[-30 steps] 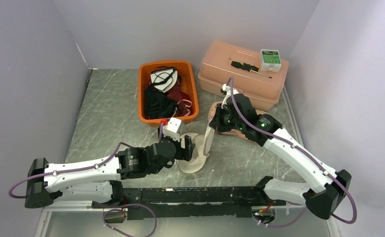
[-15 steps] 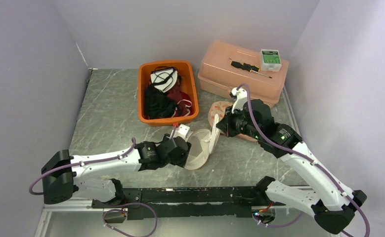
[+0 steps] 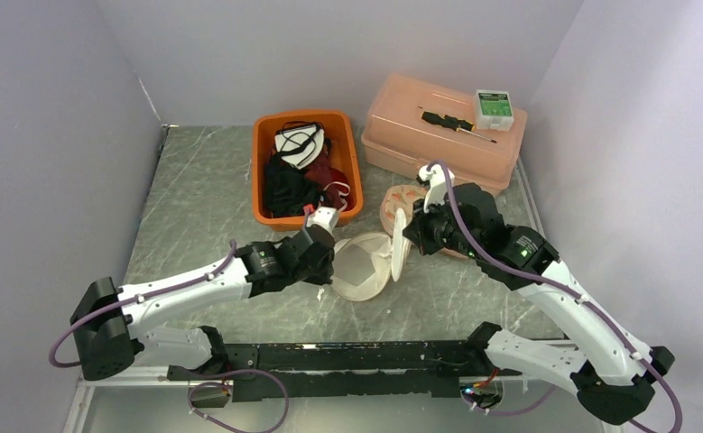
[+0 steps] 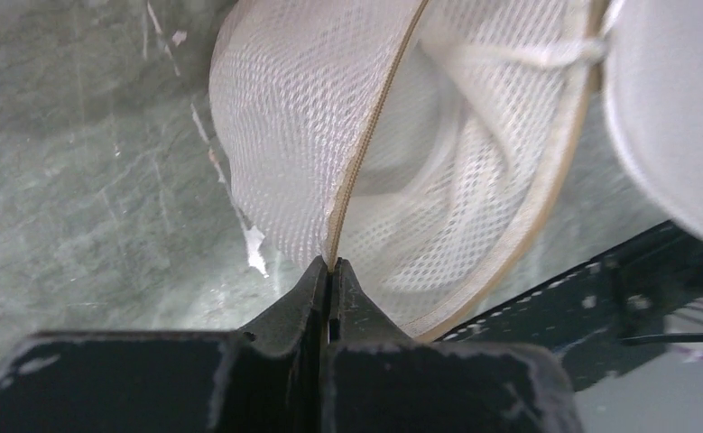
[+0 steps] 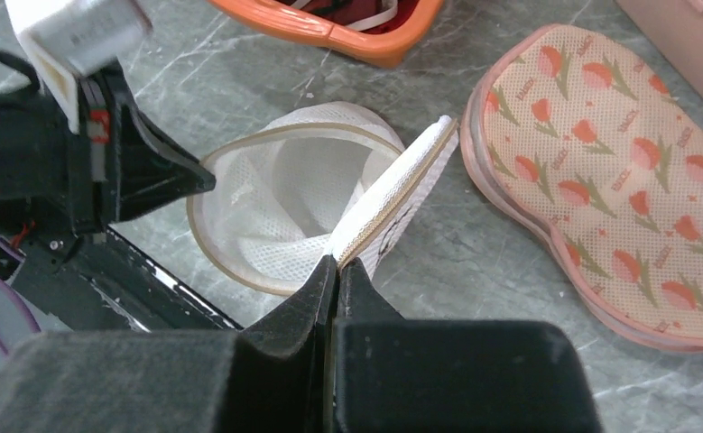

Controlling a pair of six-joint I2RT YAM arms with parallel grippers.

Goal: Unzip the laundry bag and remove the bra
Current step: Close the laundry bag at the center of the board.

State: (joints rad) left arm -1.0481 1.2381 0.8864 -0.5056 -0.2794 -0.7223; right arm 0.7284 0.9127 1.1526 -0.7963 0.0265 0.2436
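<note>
The round white mesh laundry bag (image 3: 362,267) lies on the grey marbled worktop (image 3: 194,207) between the two hands, gaping like a clamshell. The left hand (image 4: 331,271) is clamped on the tan zip tape (image 4: 368,135) of the lower half, right at its fingertips. The right hand (image 5: 337,263) is pinched together on the edge of the raised flap, which stands directly ahead of it. Inside the shell only white mesh and a pale fold show, too vague to name. A peach tulip-print padded piece (image 5: 600,180), likely another laundry bag, lies flat ahead and to the right of the right hand, outside the bag. To do this step well, use the left pinch as the anchor, draw the flap away steadily without straining the mesh, and check the cavity before letting go.
</note>
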